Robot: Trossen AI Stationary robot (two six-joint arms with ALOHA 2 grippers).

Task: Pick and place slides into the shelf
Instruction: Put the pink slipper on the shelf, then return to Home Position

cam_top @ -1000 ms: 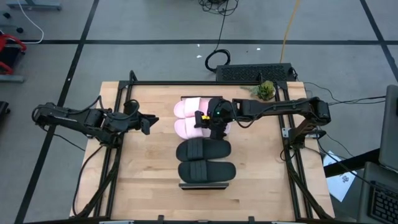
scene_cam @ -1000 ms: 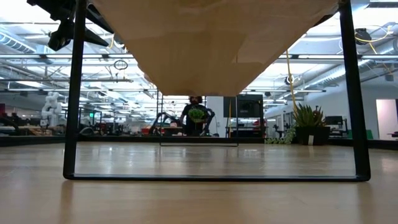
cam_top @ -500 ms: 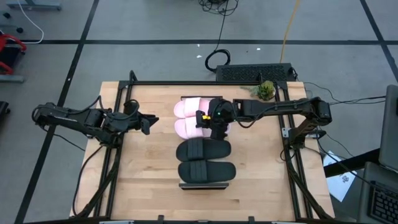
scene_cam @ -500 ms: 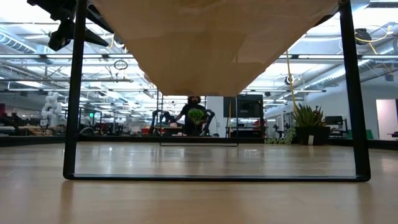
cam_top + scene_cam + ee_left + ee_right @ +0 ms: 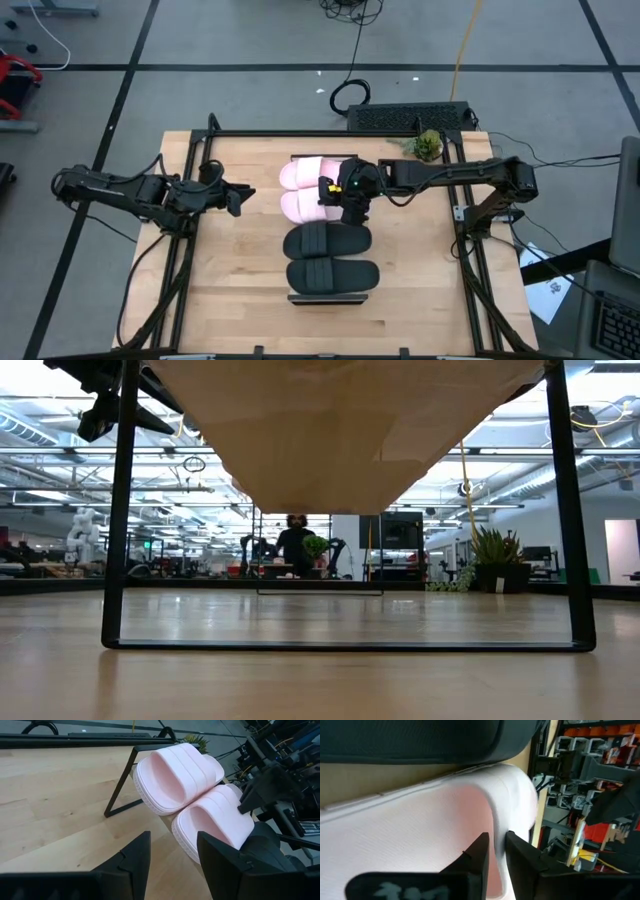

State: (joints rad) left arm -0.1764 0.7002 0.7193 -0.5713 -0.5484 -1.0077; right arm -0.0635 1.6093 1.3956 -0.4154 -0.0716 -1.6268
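Two pale pink slides [image 5: 302,190] lie side by side on the far part of the shelf [image 5: 165,821]. Two black slides [image 5: 330,258] lie on its near part. My right gripper [image 5: 347,203] is over the right end of the nearer pink slide [image 5: 420,825], slightly open. My left gripper [image 5: 238,198] is open and empty, left of the shelf and level with the pink slides [image 5: 200,795]. The low view shows the shelf's underside [image 5: 340,420] and its black frame [image 5: 118,510]. My right gripper is not gripping the nearer pink slide at its right end [image 5: 496,827]; a thin pink edge stands between the two fingers [image 5: 477,857]. The fingers come slanting down from the table's right side. The slide lies on the shelf beside the black slide [image 5: 410,740].
A small potted plant [image 5: 427,146] stands at the table's far right corner. Black frame rails [image 5: 180,270] run along the table's left and right sides. A person [image 5: 295,540] shows far off in the room behind. Bare tabletop [image 5: 240,290] lies left and right of the shelf.
My right gripper has shifted a little toward the table's right edge. The slides lie where they were.
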